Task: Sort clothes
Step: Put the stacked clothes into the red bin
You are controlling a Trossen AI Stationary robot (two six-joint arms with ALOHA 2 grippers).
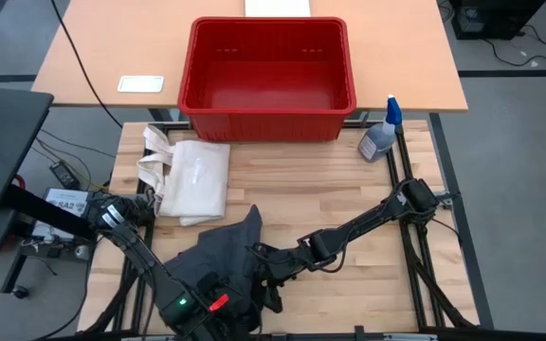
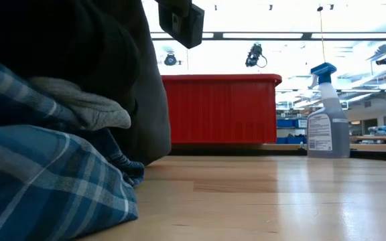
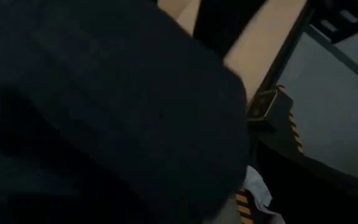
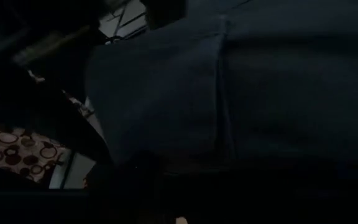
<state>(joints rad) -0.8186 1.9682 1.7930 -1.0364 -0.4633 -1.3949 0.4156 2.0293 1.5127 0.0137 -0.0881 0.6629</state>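
The dark grey cloth (image 1: 221, 256) is held up above the near edge of the table (image 1: 349, 189), with the plaid cloth (image 2: 39, 181) under it in the low view. Both grippers work at the grey cloth: the right gripper (image 1: 263, 275) is at its right side, the left gripper (image 1: 218, 301) near its front. Which of them holds the fabric cannot be told. The step in hand appears to be picking up one garment; next calls for a firm hold and a lift toward the red bin (image 1: 268, 95). The spray bottle (image 2: 327, 120) label is unreadable.

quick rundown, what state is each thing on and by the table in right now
red bin: empty, upright
dark grey cloth: held up above the table's near edge, both arms at it
plaid cloth: crumpled under the grey cloth
white tote bag: lying flat, apart from the bin
spray bottle: upright
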